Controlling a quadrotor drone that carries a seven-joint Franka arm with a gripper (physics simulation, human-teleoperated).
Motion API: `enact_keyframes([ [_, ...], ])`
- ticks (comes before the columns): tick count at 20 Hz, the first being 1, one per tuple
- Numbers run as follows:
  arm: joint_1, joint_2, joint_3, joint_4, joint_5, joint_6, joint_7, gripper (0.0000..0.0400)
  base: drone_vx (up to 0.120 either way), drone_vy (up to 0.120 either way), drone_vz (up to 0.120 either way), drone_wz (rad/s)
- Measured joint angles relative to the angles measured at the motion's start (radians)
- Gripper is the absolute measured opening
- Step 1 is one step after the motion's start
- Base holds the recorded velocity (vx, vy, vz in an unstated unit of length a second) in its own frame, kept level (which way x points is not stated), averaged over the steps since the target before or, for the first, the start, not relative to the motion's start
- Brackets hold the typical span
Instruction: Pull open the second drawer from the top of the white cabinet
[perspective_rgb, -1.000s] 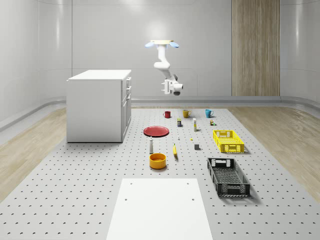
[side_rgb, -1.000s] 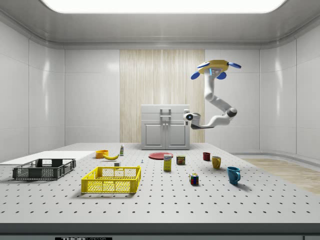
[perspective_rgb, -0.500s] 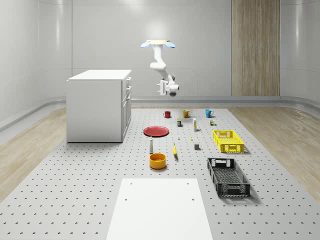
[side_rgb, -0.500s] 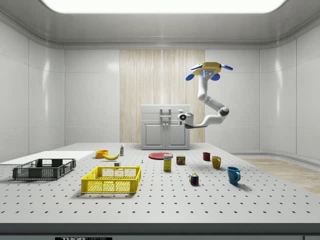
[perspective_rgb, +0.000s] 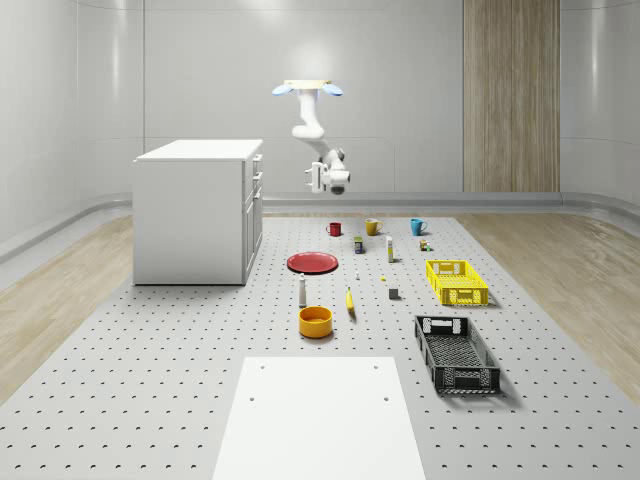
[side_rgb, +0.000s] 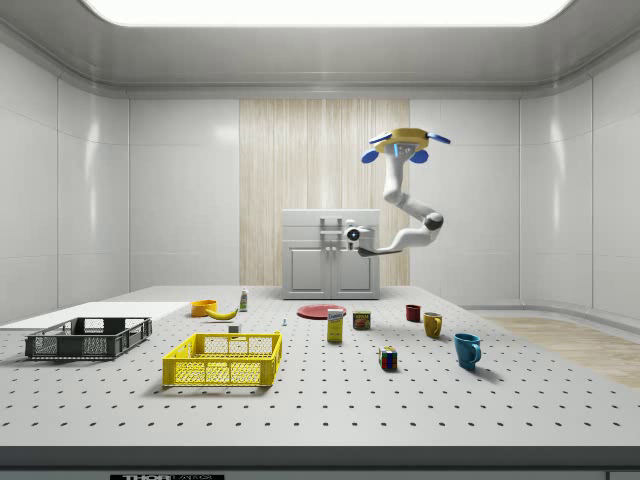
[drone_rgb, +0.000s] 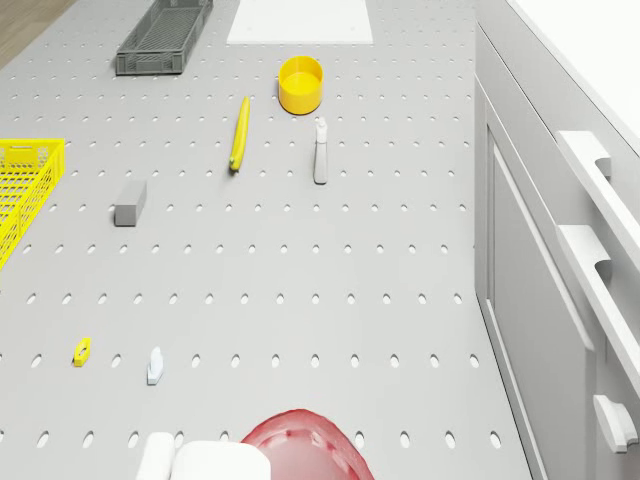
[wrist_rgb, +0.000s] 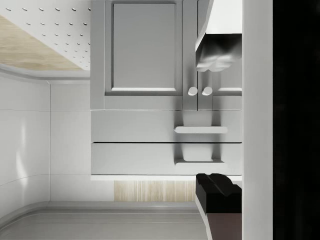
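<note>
Seeing, in whole-scene view, white-and-yellow quadrotor drone (perspective_rgb: 307, 88) hovering over the far end of the grey perforated table (perspective_rgb: 150, 380), at about 1 to 2 o'clock of the white box-shaped cabinet (perspective_rgb: 195, 215). Hanging below it on the white jointed arm, two-finger gripper (perspective_rgb: 314, 178), level with the cabinet's upper part, well apart from its front, roughly 12 o'clock of the flat red round plate (perspective_rgb: 312, 262).

Side view: drone (side_rgb: 405, 140) at about 1 o'clock of cabinet (side_rgb: 330, 255); gripper (side_rgb: 351, 235) overlapping the drawer band at the cabinet's 3 o'clock side. Contact not judgeable from here.

Drone view: looking down along the cabinet front (drone_rgb: 540, 300), with second drawer's white bar handle (drone_rgb: 600, 285) beside the top drawer's bar handle (drone_rgb: 588, 175); red plate (drone_rgb: 305, 445) on table near cabinet base.

Wrist view: facing cabinet front. Second drawer from the top (wrist_rgb: 140, 126) closed, flush with its neighbour, bar handle (wrist_rgb: 201, 130) untouched. Gripper (wrist_rgb: 215, 121) spread wide, pale finger (wrist_rgb: 216, 50) and dark finger (wrist_rgb: 217, 192) either side of the handles, gripping nothing.
</note>
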Motion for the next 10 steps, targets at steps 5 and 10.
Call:
enact_keyframes([
  [5,0.016,-0.019,0.026,-0.027,0.011,0.046,0.006,0.03,0.0,0.0,0.0,0.0],
  [10,0.033,-0.034,0.068,-0.063,0.039,0.105,0.006,0.03,0.0,0.0,0.0,0.0],
])
